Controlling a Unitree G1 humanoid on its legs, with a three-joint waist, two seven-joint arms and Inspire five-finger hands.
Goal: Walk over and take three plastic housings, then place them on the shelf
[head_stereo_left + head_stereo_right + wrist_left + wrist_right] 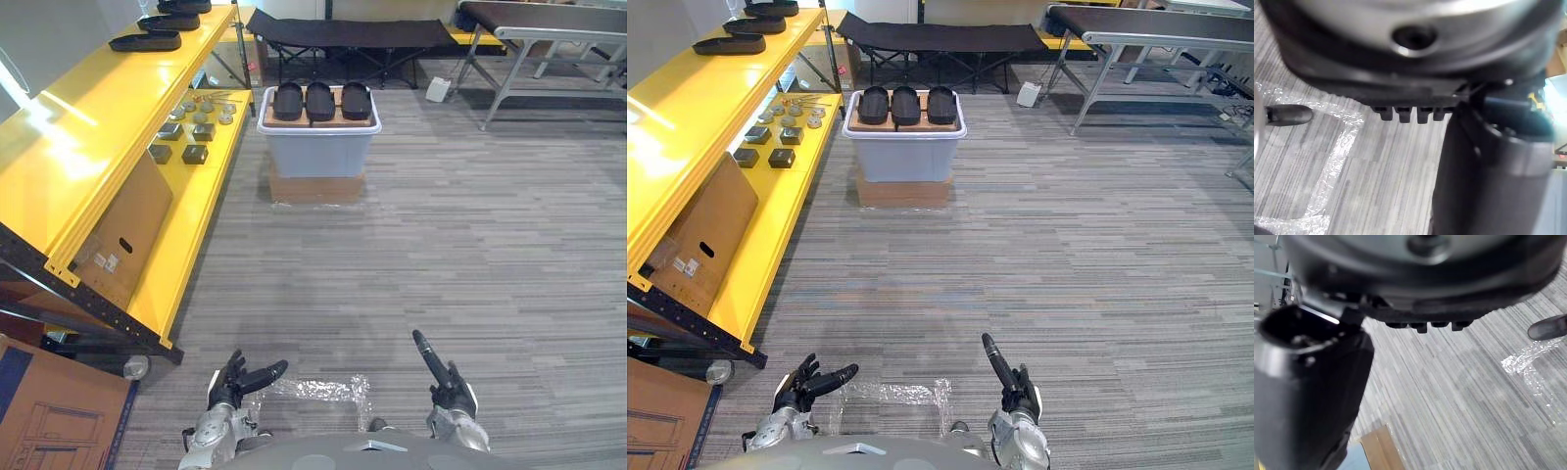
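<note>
Hands: left hand [235,385] and right hand [446,384] low, fingers spread, empty | three housings [319,100] atop bin [318,155], well ahead | walk up squarely, keeping clear of shelf [88,147] on your left.

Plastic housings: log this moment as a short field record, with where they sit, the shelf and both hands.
plastic housings: three, side by side on a board atop the pale bin, untouched
shelf: yellow, on the robot's left, its far end beside the bin
left hand: low, open, empty
right hand: low, open, empty
floor: clear film lying between the hands
</note>
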